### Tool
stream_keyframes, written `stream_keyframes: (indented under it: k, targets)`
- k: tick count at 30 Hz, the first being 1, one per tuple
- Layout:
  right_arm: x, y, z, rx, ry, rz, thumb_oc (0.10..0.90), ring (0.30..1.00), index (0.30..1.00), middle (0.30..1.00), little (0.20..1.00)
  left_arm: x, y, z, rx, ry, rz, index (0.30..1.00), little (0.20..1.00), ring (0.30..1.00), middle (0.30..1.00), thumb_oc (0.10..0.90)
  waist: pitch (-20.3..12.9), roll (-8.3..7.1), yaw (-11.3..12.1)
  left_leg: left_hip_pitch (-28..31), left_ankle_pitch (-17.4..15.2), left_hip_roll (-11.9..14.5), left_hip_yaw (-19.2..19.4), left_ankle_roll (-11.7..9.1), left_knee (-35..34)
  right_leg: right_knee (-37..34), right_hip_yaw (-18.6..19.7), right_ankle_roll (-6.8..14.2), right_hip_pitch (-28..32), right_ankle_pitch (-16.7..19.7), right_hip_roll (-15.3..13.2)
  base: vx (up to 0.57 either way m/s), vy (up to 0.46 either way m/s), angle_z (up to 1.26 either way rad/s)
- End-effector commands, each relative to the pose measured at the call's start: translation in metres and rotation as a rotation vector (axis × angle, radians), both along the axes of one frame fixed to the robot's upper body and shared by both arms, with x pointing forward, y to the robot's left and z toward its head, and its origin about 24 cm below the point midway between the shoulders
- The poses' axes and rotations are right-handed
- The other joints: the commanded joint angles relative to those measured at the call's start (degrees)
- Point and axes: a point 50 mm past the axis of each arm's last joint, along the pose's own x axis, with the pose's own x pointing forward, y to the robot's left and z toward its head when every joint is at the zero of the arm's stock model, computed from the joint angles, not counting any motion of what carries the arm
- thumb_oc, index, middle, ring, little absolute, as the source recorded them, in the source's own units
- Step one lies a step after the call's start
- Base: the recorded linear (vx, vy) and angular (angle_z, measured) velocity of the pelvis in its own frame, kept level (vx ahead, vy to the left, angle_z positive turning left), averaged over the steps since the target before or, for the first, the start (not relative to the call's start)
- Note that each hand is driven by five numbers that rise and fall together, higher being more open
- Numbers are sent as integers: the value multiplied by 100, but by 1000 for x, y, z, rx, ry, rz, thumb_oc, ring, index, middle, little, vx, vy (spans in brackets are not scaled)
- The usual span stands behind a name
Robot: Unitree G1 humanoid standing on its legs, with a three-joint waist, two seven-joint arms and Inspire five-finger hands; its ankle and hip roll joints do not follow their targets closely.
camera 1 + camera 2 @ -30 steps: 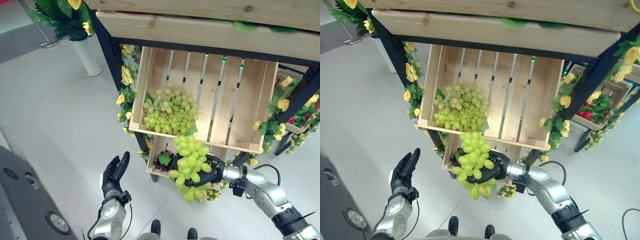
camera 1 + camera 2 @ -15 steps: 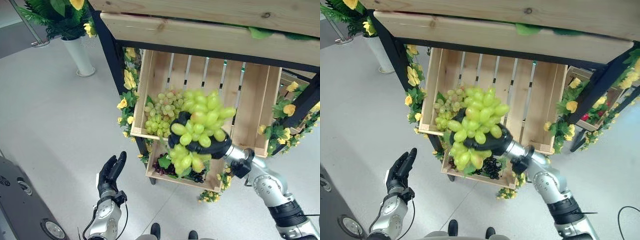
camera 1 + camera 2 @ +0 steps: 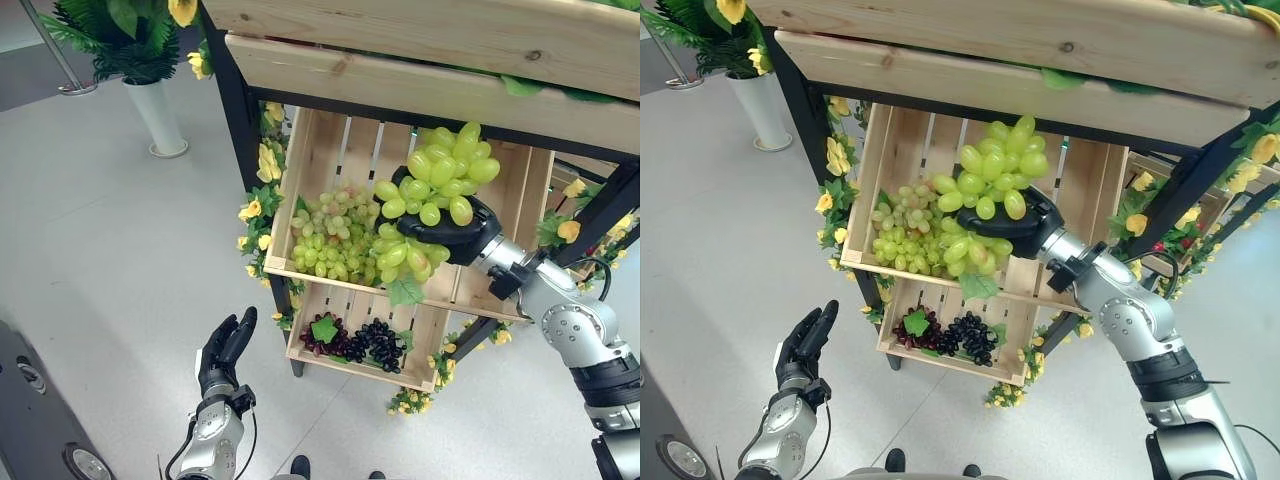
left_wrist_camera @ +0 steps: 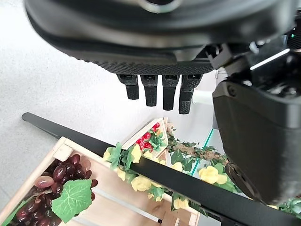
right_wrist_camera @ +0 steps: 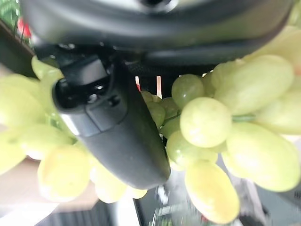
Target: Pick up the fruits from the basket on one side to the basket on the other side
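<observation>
Right hand point(image 3: 452, 236) is raised over the upper crate point(image 3: 325, 150), fingers curled around a grape bunch point(image 3: 432, 190); left hand point(image 3: 224, 350) is held straight-fingered below the crate.

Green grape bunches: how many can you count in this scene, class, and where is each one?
3. One green grape bunch is held in the right hand above the upper crate; two more lie in that crate's left part. More may be hidden beneath.

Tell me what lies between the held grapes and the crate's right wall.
Bare slats of the crate, in the left eye view; the right hand holds the grapes above them.
</observation>
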Motion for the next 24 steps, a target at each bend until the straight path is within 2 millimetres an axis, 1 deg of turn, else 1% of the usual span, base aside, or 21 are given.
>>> stream_keyframes:
  k: [1, 3, 5, 6, 9, 11, 12, 14, 17, 19, 20, 22, 24]
  targets:
    - [14, -29, 97, 73, -378, -212, 400, 300, 300, 300, 300, 25, 8, 27, 122, -127, -88, 900, 900, 900, 900, 800, -510, -147, 138, 397, -1098, -42, 88, -84, 54, 15, -310, 15, 78, -179, -237, -21, 14, 9]
    - [18, -36, 104, 29, -387, -276, 400, 300, 300, 300, 300, 24, 7, 26, 123, -126, -90, 900, 900, 900, 900, 800, -511, -161, 164, 396, -1095, -51, 61, -88, 54, 15, -340, 12, 86, -178, -241, -16, 13, 8]
    - [26, -47, 112, -70, -407, -383, 400, 300, 300, 300, 300, 26, 7, 27, 120, -129, -98, 900, 900, 900, 900, 800, -503, -171, 208, 402, -1098, -62, 38, -93, 54, 15, -379, 13, 103, -180, -248, 0, 0, 0]
    - [29, -50, 115, -101, -399, -415, 400, 300, 300, 300, 300, 26, 6, 27, 119, -131, -102, 900, 900, 900, 900, 800, -503, -176, 229, 405, -1097, -65, 22, -91, 54, 15, -392, 8, 113, -182, -250, 0, 0, 0]
    - [36, -58, 118, -198, -381, -497, 400, 300, 300, 300, 300, 28, 4, 29, 122, -142, -112, 900, 900, 900, 900, 800, -498, -182, 275, 404, -1092, -73, -7, -91, 54, 15, -429, 3, 132, -185, -257, -1, 3, 1]
    - [43, -71, 115, -309, -347, -584, 400, 300, 300, 300, 300, 31, 1, 34, 145, -162, -132, 900, 900, 900, 900, 800, -485, -202, 334, 399, -1085, -80, -40, -88, 54, 15, -486, 4, 150, -181, -269, -9, 3, 4]
    - [45, -74, 116, -330, -336, -604, 400, 300, 300, 300, 300, 32, 1, 36, 153, -168, -139, 900, 900, 900, 900, 800, -479, -205, 347, 396, -1081, -81, -47, -88, 54, 15, -503, 4, 155, -180, -271, -15, -5, 9]
    - [50, -85, 111, -373, -273, -641, 400, 300, 300, 300, 300, 35, -2, 41, 190, -189, -169, 900, 900, 900, 900, 800, -459, -227, 404, 389, -1076, -83, -76, -85, 54, 15, -553, 1, 168, -180, -276, -21, -21, 18]
    - [57, -95, 103, -457, -211, -689, 400, 300, 300, 300, 300, 40, -4, 49, 234, -211, -212, 900, 900, 900, 900, 800, -429, -236, 475, 383, -1060, -85, -108, -87, 54, 15, -627, -3, 190, -180, -285, -8, -10, 4]
    - [62, -97, 96, -499, -160, -685, 400, 300, 300, 300, 300, 44, -7, 53, 257, -223, -244, 900, 900, 900, 900, 800, -411, -236, 521, 379, -1049, -89, -136, -86, 54, 15, -665, -9, 198, -181, -288, -18, -27, 5]
    - [62, -97, 96, -499, -160, -685, 400, 300, 300, 300, 300, 44, -7, 53, 257, -223, -244, 900, 900, 900, 900, 800, -411, -236, 521, 379, -1049, -89, -136, -86, 54, 15, -665, -9, 198, -181, -288, -19, -27, 5]
    - [67, -100, 85, -576, -104, -654, 400, 300, 300, 300, 300, 48, -11, 56, 275, -235, -286, 900, 900, 900, 900, 800, -395, -228, 564, 369, -1040, -90, -147, -82, 54, 15, -709, -11, 202, -183, -296, -24, -26, 5]
    - [71, -97, 71, -685, -62, -601, 400, 300, 300, 300, 300, 52, -18, 57, 273, -241, -311, 900, 900, 900, 900, 800, -367, -216, 599, 362, -1030, -92, -160, -72, 54, 15, -736, -12, 208, -184, -305, -26, -22, 7]
